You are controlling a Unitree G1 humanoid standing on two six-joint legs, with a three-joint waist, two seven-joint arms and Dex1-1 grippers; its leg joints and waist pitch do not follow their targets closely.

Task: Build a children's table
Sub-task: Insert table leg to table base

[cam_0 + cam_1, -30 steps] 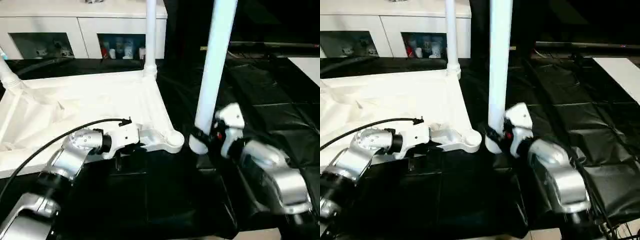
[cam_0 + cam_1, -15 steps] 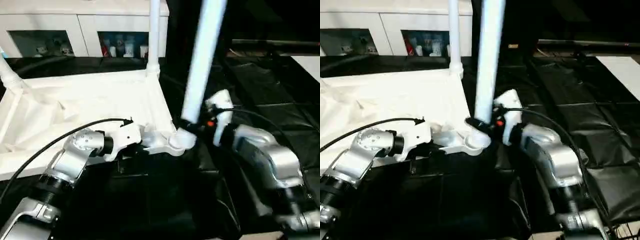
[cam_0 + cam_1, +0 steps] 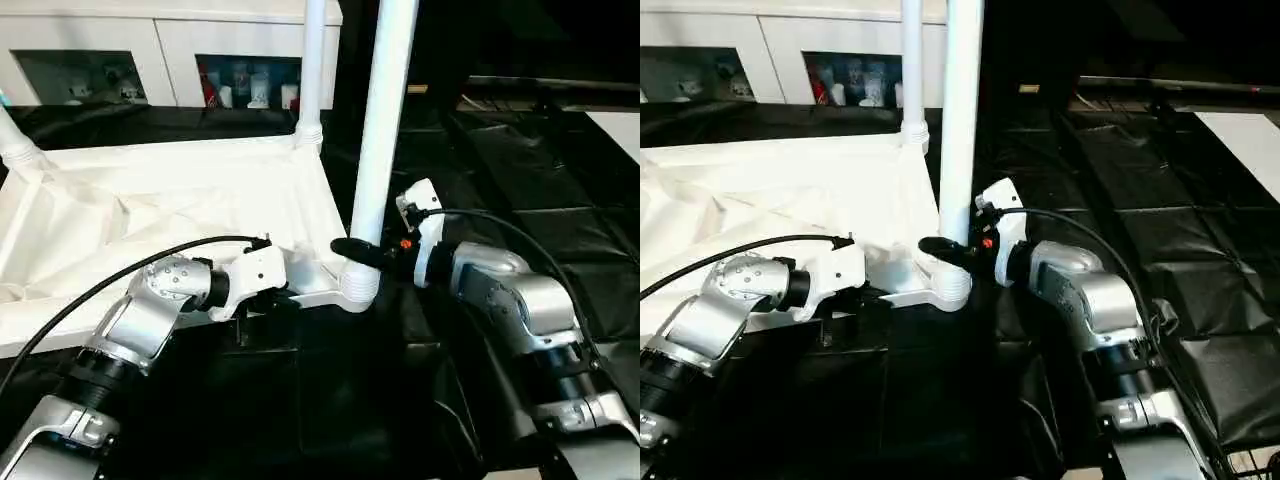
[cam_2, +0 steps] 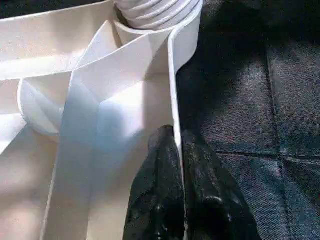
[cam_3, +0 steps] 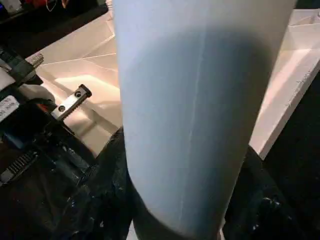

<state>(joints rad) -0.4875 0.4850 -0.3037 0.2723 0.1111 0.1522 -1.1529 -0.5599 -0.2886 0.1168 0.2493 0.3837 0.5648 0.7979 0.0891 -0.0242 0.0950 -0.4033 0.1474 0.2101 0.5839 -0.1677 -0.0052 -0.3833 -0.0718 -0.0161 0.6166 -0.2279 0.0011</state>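
Observation:
The children's table top [image 3: 180, 215] lies upside down, ribbed side up. One white leg [image 3: 312, 60] stands in its far right corner and another [image 3: 15, 150] in the far left corner. My left gripper [image 4: 178, 150] is shut on the top's front rim, close to the near right corner socket [image 3: 358, 288]. My right gripper [image 3: 360, 250] is shut on a third leg [image 3: 385, 110] near its lower end. Its black fingers [image 5: 105, 190] wrap round the leg. This leg stands nearly upright with its foot end at that socket; how deep it sits I cannot tell.
A white cabinet [image 3: 150, 40] with glass doors stands behind the table top. Black quilted matting [image 3: 520, 180] covers the floor to the right and in front. A white panel [image 3: 620, 125] shows at the right edge. A black cable [image 3: 120, 275] loops over my left forearm.
My right gripper has carried the leg leftward from beside the corner onto the near right socket and stood it straighter. The left gripper has kept its hold on the rim.

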